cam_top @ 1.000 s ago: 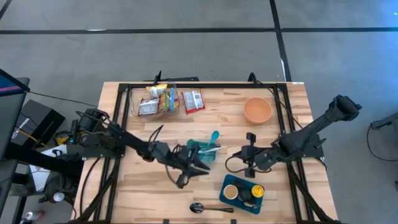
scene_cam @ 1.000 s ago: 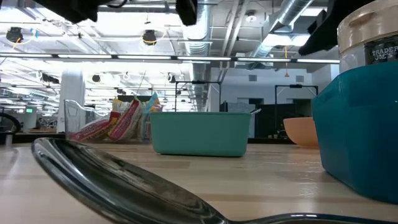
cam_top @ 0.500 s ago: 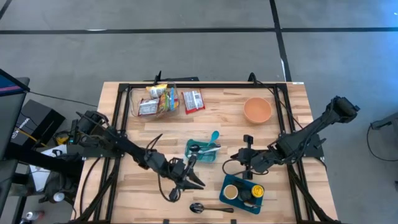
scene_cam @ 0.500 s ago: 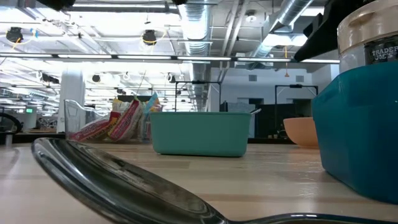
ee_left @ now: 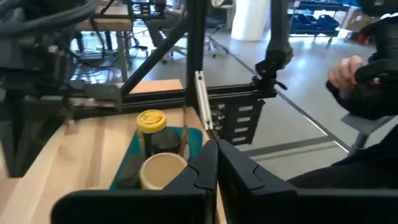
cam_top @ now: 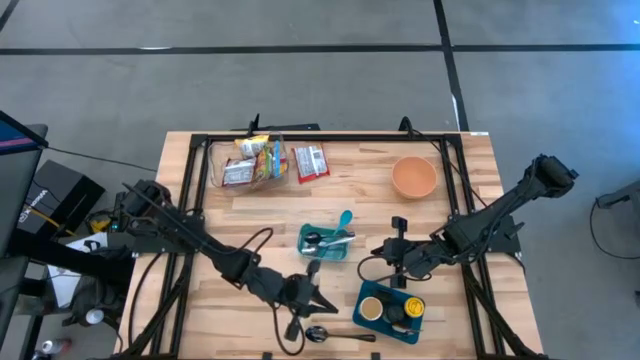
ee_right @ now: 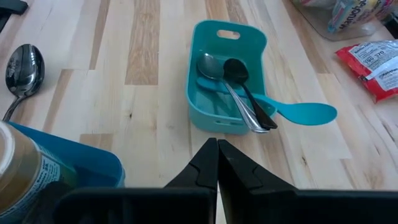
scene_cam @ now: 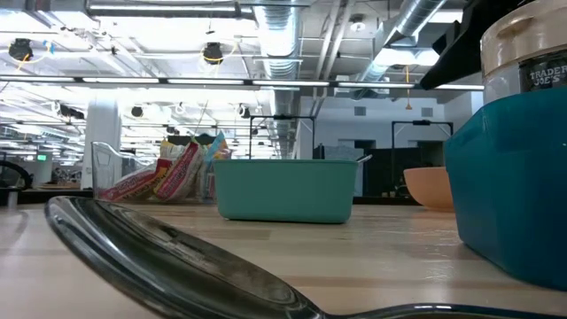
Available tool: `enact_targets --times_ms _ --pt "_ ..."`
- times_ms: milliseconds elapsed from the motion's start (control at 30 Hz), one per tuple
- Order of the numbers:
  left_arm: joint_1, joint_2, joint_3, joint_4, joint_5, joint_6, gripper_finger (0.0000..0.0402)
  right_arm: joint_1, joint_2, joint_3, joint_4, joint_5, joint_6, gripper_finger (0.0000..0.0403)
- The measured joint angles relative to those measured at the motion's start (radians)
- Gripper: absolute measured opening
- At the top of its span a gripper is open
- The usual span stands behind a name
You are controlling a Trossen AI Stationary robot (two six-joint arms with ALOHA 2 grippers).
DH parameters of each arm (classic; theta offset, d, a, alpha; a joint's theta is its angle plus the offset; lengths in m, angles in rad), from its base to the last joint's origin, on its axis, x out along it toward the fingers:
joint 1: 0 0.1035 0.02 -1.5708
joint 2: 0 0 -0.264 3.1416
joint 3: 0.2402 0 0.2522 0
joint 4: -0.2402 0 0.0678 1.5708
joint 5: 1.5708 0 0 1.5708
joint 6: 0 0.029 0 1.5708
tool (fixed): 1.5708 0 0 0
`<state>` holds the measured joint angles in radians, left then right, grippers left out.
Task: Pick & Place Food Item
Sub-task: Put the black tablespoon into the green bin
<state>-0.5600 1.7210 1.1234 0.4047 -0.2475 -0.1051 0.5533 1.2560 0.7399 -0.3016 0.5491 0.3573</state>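
Observation:
Snack packets (cam_top: 250, 160) sit in a clear container at the table's far left, with a red packet (cam_top: 312, 162) flat on the wood beside it. My left gripper (cam_top: 318, 302) is shut and holds nothing. It hovers near the table's near edge, just above a metal spoon (cam_top: 318, 333) and left of the blue tray (cam_top: 372, 292). In its wrist view the shut fingers (ee_left: 214, 158) point at the tray's jars (ee_left: 151, 124). My right gripper (cam_top: 380, 252) is also shut and holds nothing, between the teal cutlery bin (cam_top: 325, 243) and the tray.
The teal bin (ee_right: 227, 81) holds a metal spoon, a black spoon and a teal spoon. The blue tray (scene_cam: 509, 204) carries jars. An orange bowl (cam_top: 413, 177) stands at the far right. A black frame runs around the table. A seated person (ee_left: 367, 81) shows beyond the table's edge.
My left gripper has drawn away from the teal bin toward the table's near edge, tipping up toward level. It has left the top of the low view. My right arm has kept still.

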Motion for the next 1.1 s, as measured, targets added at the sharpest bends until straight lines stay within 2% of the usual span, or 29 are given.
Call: enact_targets --times_ms 333,600,1100 --pt "-0.048 0.0 0.037 -0.097 -0.094 -0.013 0.0 -0.001 0.0 0.0 0.0 0.003 0.001 0.0" --pt "-0.069 0.012 0.039 -0.104 -0.1 -0.066 0.0 -0.033 0.0 0.0 0.001 0.01 0.001 0.0" --pt "-0.08 0.129 0.038 -0.13 -0.066 -0.163 0.0 -0.052 0.0 0.0 0.003 0.002 0.002 0.0"
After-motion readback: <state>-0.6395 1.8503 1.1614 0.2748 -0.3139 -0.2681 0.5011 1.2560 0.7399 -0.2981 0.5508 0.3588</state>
